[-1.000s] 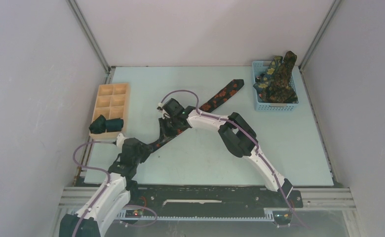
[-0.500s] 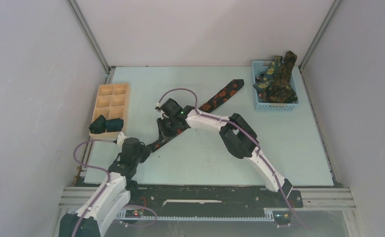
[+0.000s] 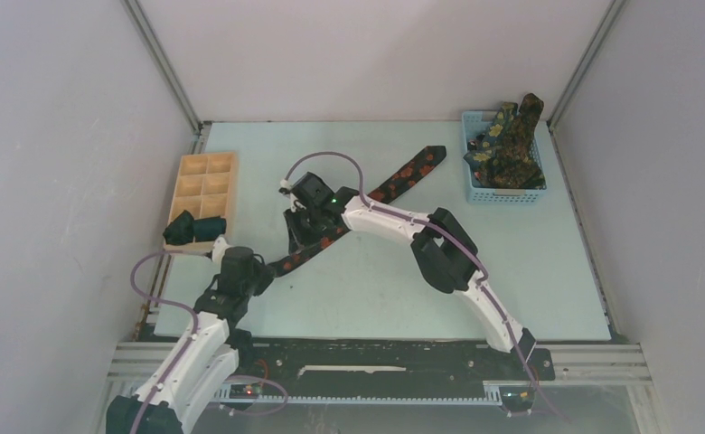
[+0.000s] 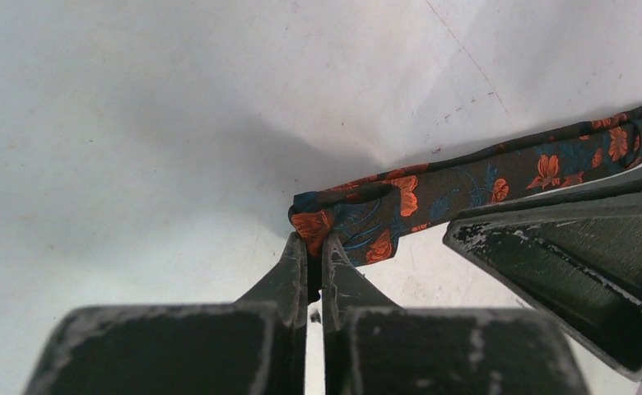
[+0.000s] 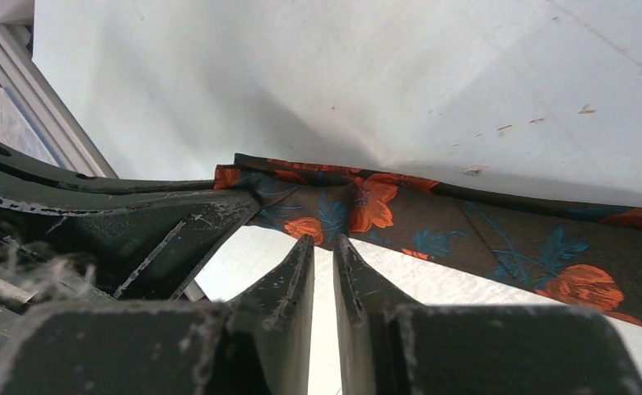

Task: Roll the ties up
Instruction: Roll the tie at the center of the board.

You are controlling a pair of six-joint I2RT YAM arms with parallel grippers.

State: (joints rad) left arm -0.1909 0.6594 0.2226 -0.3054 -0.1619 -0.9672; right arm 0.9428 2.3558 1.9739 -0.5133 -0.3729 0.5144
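Observation:
A black tie [image 3: 405, 174] with red-orange flowers lies diagonally across the table. My left gripper [image 3: 266, 269] is shut on its narrow near end, and the left wrist view shows the folded tip of the tie [image 4: 346, 218] pinched at the left gripper [image 4: 316, 243]. My right gripper [image 3: 305, 233] hangs over the tie a little farther along. In its wrist view the right gripper [image 5: 324, 240] is slightly open, its tips at the edge of the puckered tie [image 5: 433, 216], with bare table showing through the gap. Dark green ties [image 3: 510, 136] with yellow flowers are piled in a basket.
The blue mesh basket [image 3: 475, 192] stands at the back right. A pale wooden compartment tray [image 3: 206, 172] sits at the left, with two dark rolled ties [image 3: 195, 228] at its near end. The two grippers work close together, each seeing the other's finger [image 4: 581, 247].
My left gripper has shut on the tie's narrow end. My right gripper has let its jaws part a little and risen slightly.

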